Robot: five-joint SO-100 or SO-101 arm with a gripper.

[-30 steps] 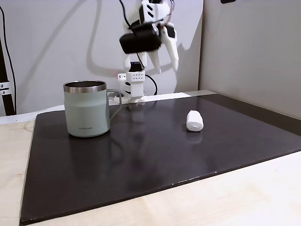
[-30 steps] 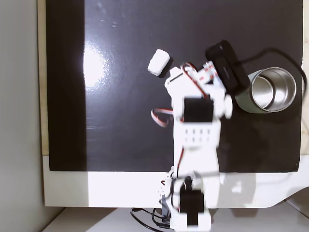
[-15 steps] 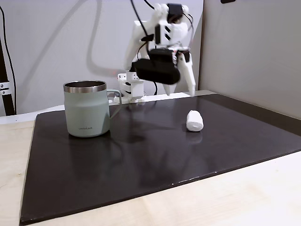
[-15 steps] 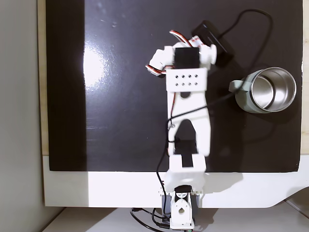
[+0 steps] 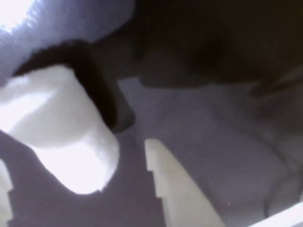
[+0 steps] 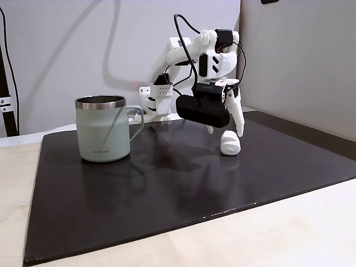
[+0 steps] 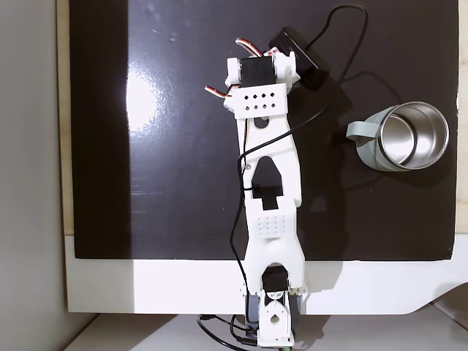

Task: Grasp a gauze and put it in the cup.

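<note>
In the wrist view the gauze [image 5: 61,127] is large and blurred at the left, a white stubby roll lying on the dark mat [image 5: 227,142]. One white finger [image 5: 175,189] rises from the lower edge just right of the roll, with a strip of mat between them. The tip of the other finger [image 5: 4,196] shows at the lower left edge, on the far side of the roll. The gripper [image 5: 75,189] is spread, with the gauze between the fingers and touching neither so far as can be seen.

In the side fixed view the arm [image 6: 183,53] reaches forward and down from its base at the back of the mat [image 6: 167,183]. The gripper [image 6: 225,132] points down just above the gauze [image 6: 230,143], which lies on the mat right of centre. A black camera block [image 6: 203,111] hangs on the wrist, to the left of the fingers. The cup [image 6: 104,128] stands upright at the left, handle to the right, well apart from the gauze.

In the top fixed view the arm [image 7: 267,183] stretches up the picture across the mat [image 7: 175,146]. Its wrist covers the gauze, so the roll and fingertips are hidden here. The cup [image 7: 408,136] stands at the right, its steel inside showing, handle towards the arm.
</note>
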